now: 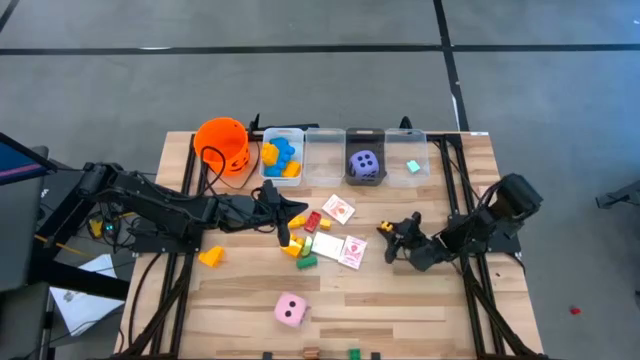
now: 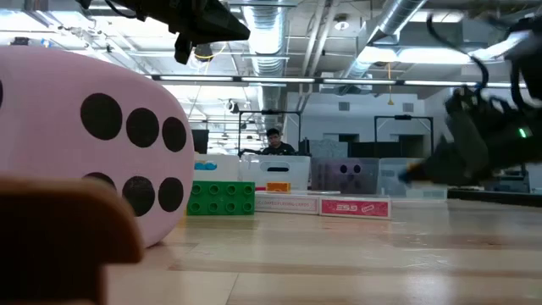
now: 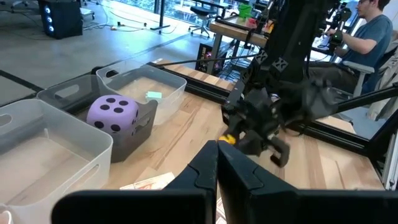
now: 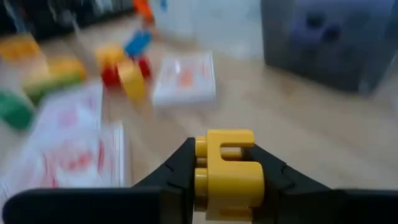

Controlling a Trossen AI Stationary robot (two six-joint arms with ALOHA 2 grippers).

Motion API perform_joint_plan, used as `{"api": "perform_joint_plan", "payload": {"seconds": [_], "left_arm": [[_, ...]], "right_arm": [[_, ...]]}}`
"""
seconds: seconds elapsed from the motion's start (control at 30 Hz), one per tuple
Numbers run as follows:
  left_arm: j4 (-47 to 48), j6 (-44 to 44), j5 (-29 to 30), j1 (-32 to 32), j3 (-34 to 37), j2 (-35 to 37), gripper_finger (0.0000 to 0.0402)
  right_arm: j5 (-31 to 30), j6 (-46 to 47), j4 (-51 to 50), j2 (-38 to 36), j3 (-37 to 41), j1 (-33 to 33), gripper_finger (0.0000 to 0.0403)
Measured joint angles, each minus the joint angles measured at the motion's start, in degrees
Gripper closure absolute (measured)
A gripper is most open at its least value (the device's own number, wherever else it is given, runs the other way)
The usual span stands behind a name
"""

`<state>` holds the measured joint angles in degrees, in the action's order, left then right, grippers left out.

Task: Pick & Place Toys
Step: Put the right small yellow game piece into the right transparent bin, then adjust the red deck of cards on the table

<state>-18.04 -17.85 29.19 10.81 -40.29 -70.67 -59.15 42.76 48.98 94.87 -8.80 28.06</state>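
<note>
My right gripper (image 1: 392, 232) stands right of the table's middle, shut on a small yellow block (image 4: 227, 171); the same block (image 3: 229, 139) also shows in the left wrist view. Over the heap of small blocks (image 1: 305, 243) and pink-and-white cards (image 1: 352, 250) at mid-table hangs my left gripper (image 1: 290, 212), shut and holding nothing. A pink die (image 1: 290, 311) sits near the front edge. A purple die (image 1: 366, 165) lies in a dark bin. One yellow block (image 1: 211, 256) lies alone to the left. My right gripper pinches the yellow block by its two opposite sides (image 4: 200, 180) between its two fingers. The fingers come from the table's right side, slanting a little downward. In the left wrist view the block seems just clear of the tabletop.
Along the far edge stand an orange bucket (image 1: 222, 145), a clear bin with blue and yellow blocks (image 1: 281, 158), a bare clear bin (image 1: 324, 155), the dark bin and a clear bin with a small teal piece (image 1: 410, 165). A person sits beyond the table (image 3: 373, 37).
</note>
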Motion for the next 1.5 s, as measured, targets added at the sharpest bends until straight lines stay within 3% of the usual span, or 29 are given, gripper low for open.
{"api": "perform_joint_plan", "payload": {"seconds": [0.13, 0.33, 0.5, 0.77, 0.93, 1.13, 1.23, 1.3, 1.37, 1.5], "left_arm": [[0.02, 0.02, 0.19, 0.0, 0.0, 0.02, 0.0402], [0.0, 0.02, 0.17, -1.19, 0.0, 0.02, 0.0402], [0.09, 0.02, 0.15, -2.59, 0.0, 0.02, 0.0402], [0.28, 0.02, 0.11, -2.6, 0.0, 0.02, 0.0402], [0.28, 0.0, 0.09, -2.6, 0.0, 0.02, 0.0402], [0.32, 1.47, 0.09, -2.6, 0.0, 0.02, 0.0402], [0.5, 2.49, 0.09, -2.58, 0.0, 0.02, 0.0402], [0.5, 2.47, 0.09, -2.58, 0.0, 0.02, 0.0402], [0.5, 2.47, 0.08, -2.58, 0.0, 0.02, 0.0402], [0.5, 2.45, 0.07, -2.58, 0.0, 0.0, 0.0402]], "right_arm": [[-2.41, -9.82, 3.12, -8.12, 0.0, -5.47, 0.0307], [-3.59, -25.34, 1.71, -21.49, 0.0, -19.08, 0.0296], [0.85, -36.59, 1.25, -29.19, 0.0, -31.44, 0.0311], [15.86, -30.81, -5.52, -31.51, 0.0, -49.1, 0.0276], [27.07, -23.53, -5.06, -29.9, -0.02, -55.19, 0.0248], [35.82, -20.99, -2.54, -30.08, -0.02, -55.99, 0.0211], [44.7, -20.34, -1.31, -30.1, -0.04, -53.68, 0.0199], [51.19, -20.73, -0.95, -29.96, -0.04, -50.0, 0.0196], [53.78, -21.5, -1.02, -29.84, -0.04, -44.4, 0.0195], [48.96, -23.38, -1.66, -29.84, -0.04, -30.33, 0.0201]]}}
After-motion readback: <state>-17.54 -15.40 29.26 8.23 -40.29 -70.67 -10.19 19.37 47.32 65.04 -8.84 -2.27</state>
